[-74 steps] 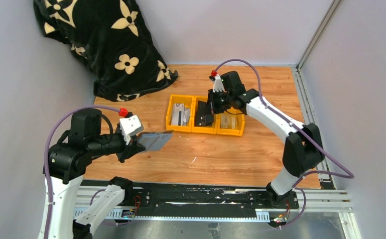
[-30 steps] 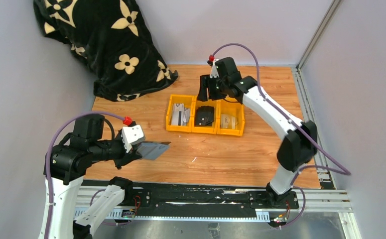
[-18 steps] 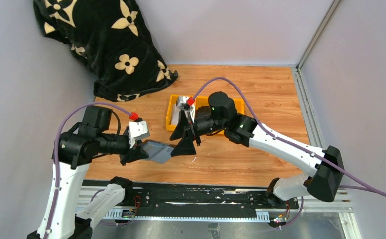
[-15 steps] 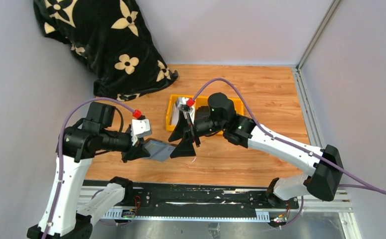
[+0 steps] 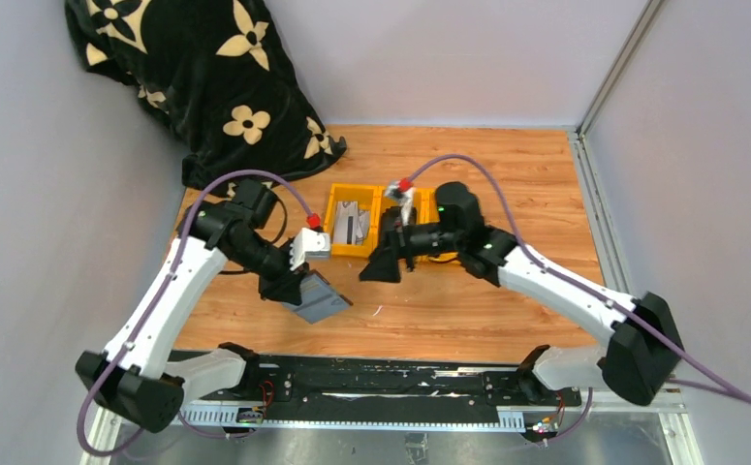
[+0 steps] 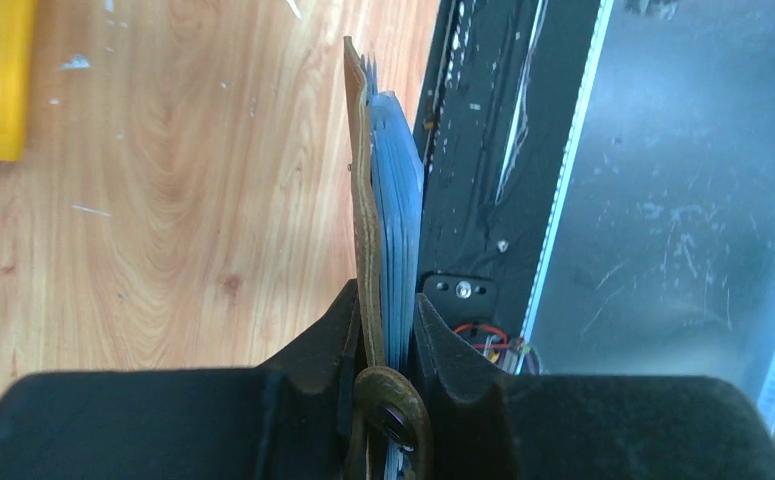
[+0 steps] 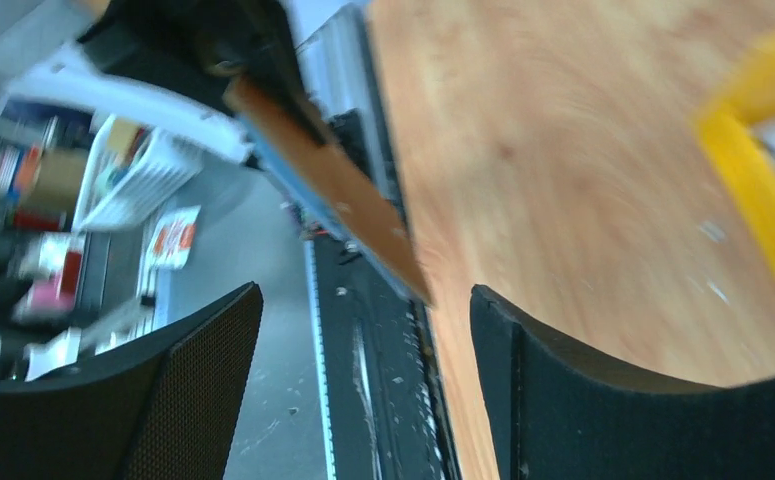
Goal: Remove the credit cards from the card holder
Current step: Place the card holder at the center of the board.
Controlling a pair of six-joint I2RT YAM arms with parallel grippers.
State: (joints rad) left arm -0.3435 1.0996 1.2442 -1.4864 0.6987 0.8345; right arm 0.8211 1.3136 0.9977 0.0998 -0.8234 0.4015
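Note:
My left gripper [image 5: 300, 287] is shut on the brown leather card holder [image 5: 321, 302], which hangs well above the wooden table near its front edge. In the left wrist view the card holder [image 6: 364, 190] stands edge-on between the pads, with blue credit cards [image 6: 398, 200] stacked against its inner face. My right gripper [image 5: 379, 267] is open, a short way right of the holder and pointing at it. The right wrist view is blurred: the card holder [image 7: 348, 205] shows ahead of the open right gripper [image 7: 363, 300], with nothing between the fingers.
Three yellow bins [image 5: 347, 252] sit in a row mid-table, the right arm over the middle one. A black flowered blanket [image 5: 197, 87] lies at the back left. A black rail [image 5: 352, 373] runs along the table's near edge.
The right arm swung from over the bins toward the card holder, then drew back slightly to the right. The left arm stretched out, carrying the holder rightward and lower.

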